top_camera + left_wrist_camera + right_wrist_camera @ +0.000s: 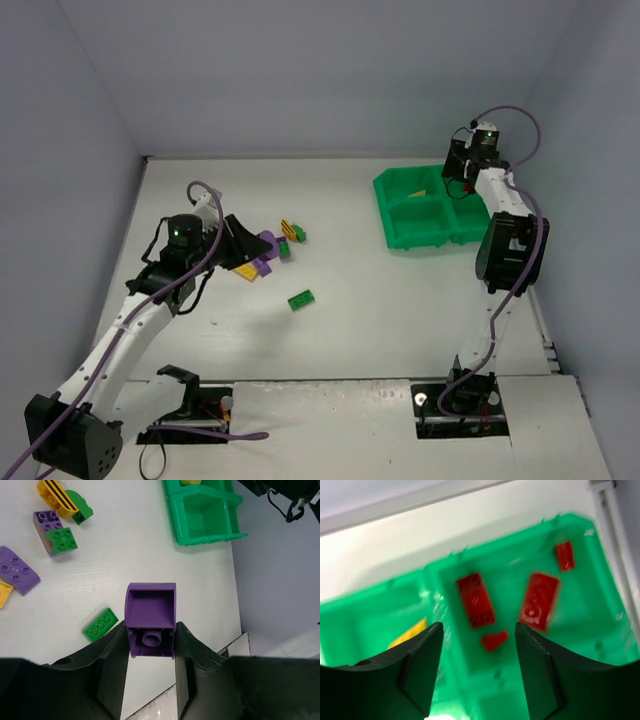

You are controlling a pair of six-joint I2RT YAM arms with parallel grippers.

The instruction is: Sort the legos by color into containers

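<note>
My left gripper (150, 641) is shut on a purple brick (151, 612) and holds it above the table; it also shows in the top view (266, 240). Below lie a flat green brick (100, 624), a curved purple brick (17, 570), a green-on-purple stack (56, 534), a yellow striped brick (54, 492) and a green brick (80, 509). My right gripper (479, 630) is open and empty over the green tray (400, 238). One compartment holds several red bricks (476, 600); the one beside it holds a yellow brick (407, 632).
The loose bricks cluster left of centre in the top view, with the flat green one (301, 300) nearest the front. The tray stands at the back right near the wall. The table's right edge (235, 605) runs close to the tray.
</note>
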